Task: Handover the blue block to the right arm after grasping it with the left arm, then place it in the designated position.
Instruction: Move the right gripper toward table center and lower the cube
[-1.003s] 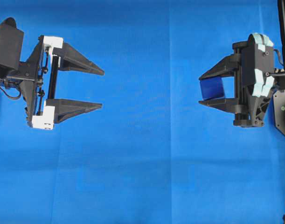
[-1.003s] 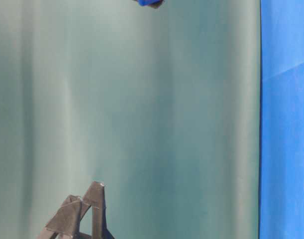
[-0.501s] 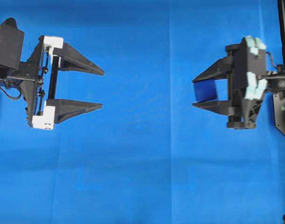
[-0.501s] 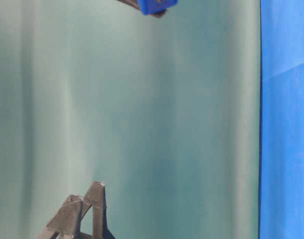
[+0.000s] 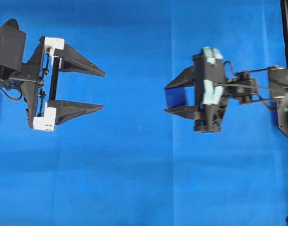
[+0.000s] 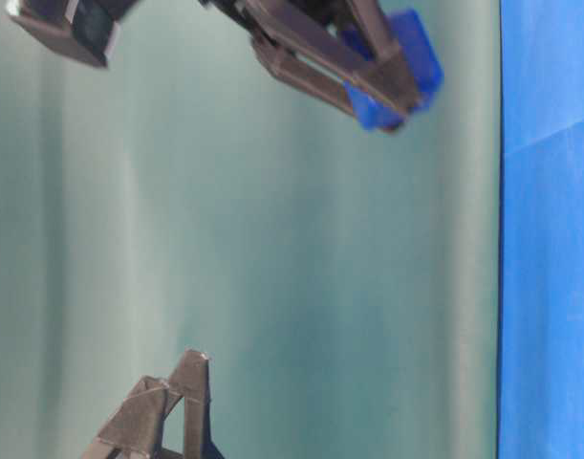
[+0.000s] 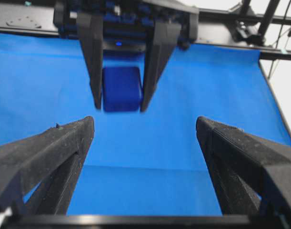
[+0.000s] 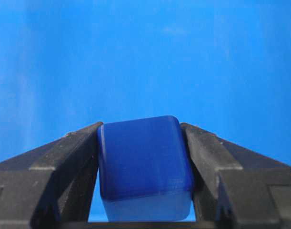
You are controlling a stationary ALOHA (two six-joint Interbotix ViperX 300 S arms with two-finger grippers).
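Block: the small deep-blue cube with rounded edges, the blue block, sits squeezed between the two black fingers of the right gripper.
Right gripper: clamped onto the blue block, one finger flat on each side (the wrist view shows this best). It has pale mint patches on its wrist.
Where the block is: up in the air over the bright-blue cloth, a bit right of the cloth's middle, not touching it.
Left gripper: the black left gripper with white brackets has its fingers spread wide, with nothing between them.
Where the left gripper is: near the left edge of the cloth, pointing at the right gripper, well apart from it.
Left wrist view: the block shows straight ahead, pinched between the other gripper's fingers.
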